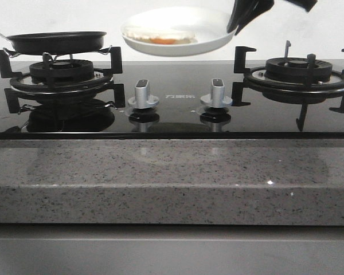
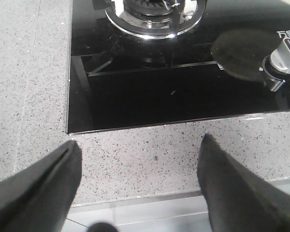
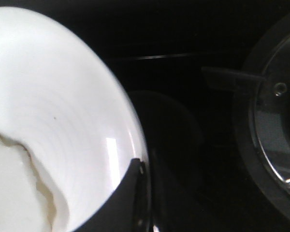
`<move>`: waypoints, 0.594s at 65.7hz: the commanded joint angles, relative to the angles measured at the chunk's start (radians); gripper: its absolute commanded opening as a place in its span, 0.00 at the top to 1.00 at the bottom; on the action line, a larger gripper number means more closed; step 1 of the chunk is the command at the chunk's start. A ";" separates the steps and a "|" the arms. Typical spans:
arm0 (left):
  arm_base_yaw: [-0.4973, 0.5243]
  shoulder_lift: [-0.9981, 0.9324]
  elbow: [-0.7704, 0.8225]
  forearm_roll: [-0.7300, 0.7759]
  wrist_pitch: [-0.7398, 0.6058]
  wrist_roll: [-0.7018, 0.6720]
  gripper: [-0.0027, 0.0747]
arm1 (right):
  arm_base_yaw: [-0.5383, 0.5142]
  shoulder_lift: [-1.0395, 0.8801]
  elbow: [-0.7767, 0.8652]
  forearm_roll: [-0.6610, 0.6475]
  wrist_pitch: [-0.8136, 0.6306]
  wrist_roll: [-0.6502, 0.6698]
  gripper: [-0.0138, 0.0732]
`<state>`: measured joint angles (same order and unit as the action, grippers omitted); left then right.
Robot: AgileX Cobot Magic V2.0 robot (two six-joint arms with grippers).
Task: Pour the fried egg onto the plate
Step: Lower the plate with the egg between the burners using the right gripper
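Observation:
The white plate [image 1: 180, 47] hangs in the air above the back middle of the hob, roughly level. On it lies the fried egg [image 1: 163, 36], white with an orange yolk showing at its front edge. My right gripper [image 1: 239, 22] is shut on the plate's right rim. In the right wrist view the plate [image 3: 63, 96] fills one side, the egg's white [image 3: 12, 193] lies on it, and my right gripper [image 3: 142, 166] pinches the rim. My left gripper [image 2: 140, 145] is open with nothing in it, over the speckled countertop near the hob's front left corner.
A black frying pan [image 1: 57, 41] rests on the left burner [image 1: 60, 77]. The right burner [image 1: 298, 71] with raised black supports stands under the right arm. Two silver knobs [image 1: 143, 94] [image 1: 216, 93] sit mid-hob. The grey stone counter edge [image 1: 172, 183] runs along the front.

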<state>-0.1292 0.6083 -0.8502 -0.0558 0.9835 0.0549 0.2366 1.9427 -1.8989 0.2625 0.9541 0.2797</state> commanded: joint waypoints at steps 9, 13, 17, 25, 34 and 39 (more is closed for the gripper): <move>-0.009 0.001 -0.027 -0.010 -0.074 -0.011 0.32 | -0.026 0.016 -0.075 0.036 -0.004 -0.001 0.96; -0.009 0.001 -0.027 -0.010 -0.074 -0.011 0.32 | -0.026 0.026 -0.075 0.036 0.002 -0.001 0.96; -0.009 0.001 -0.027 -0.010 -0.074 -0.011 0.32 | -0.026 0.039 -0.075 0.036 0.011 -0.001 0.95; -0.009 0.001 -0.027 -0.010 -0.074 -0.011 0.32 | -0.026 0.059 -0.075 0.037 0.036 -0.001 0.95; -0.009 0.001 -0.027 -0.010 -0.074 -0.011 0.32 | -0.026 0.069 -0.075 0.037 0.062 -0.001 0.87; -0.009 0.001 -0.027 -0.010 -0.074 -0.011 0.32 | -0.026 0.070 -0.075 0.037 0.066 -0.001 0.76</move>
<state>-0.1292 0.6083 -0.8502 -0.0558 0.9820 0.0549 0.2159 2.0724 -1.9377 0.2671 1.0436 0.2797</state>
